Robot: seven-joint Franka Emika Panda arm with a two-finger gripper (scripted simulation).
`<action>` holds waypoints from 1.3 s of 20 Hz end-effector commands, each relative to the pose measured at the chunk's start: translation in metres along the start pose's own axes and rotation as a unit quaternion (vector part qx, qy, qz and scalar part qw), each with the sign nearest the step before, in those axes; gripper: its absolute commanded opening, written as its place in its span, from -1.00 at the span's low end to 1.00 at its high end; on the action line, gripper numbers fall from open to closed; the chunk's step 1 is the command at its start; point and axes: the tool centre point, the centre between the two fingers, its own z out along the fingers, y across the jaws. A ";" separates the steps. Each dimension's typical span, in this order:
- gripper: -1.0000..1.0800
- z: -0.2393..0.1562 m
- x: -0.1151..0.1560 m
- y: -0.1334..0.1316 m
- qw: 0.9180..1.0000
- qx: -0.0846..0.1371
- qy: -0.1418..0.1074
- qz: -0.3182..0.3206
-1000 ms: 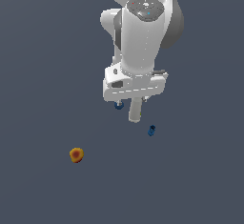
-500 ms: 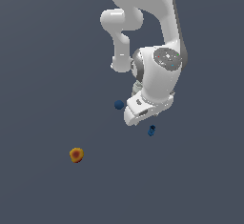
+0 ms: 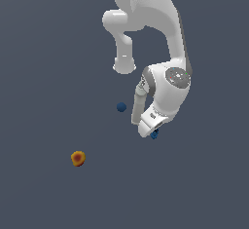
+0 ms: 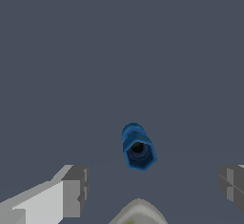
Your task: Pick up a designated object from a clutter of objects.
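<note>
The designated object, a tiny bright-blue knobbly piece with a dark top, lies on the grey floor. In the wrist view it sits between my two grey fingers, a little ahead of them. My gripper is open and empty. In the exterior view the gripper is low and tilted, just above the piece, which the hand partly hides. Of the clutter, a dark-blue ball lies to the exterior view's left of the hand, and an orange-red ball lies further left. The whitish cylinder is in view beside the hand.
The white arm's links rise above the hand in the exterior view. The floor is plain dark grey with no edges in view.
The arm has swung and tilted, and the hand has come down over the tiny blue piece. The dark-blue ball, earlier partly covered by the hand, now shows in full.
</note>
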 end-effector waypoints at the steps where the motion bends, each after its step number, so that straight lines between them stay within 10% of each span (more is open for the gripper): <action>1: 0.92 0.005 0.002 -0.004 1.000 0.001 0.002 -0.008; 22: 0.92 0.057 0.003 -0.005 1.000 0.001 0.002 -0.010; 23: -1.00 0.057 0.003 -0.005 1.000 0.001 0.002 -0.010; 26: -1.00 0.057 0.003 -0.005 1.000 0.001 0.002 -0.010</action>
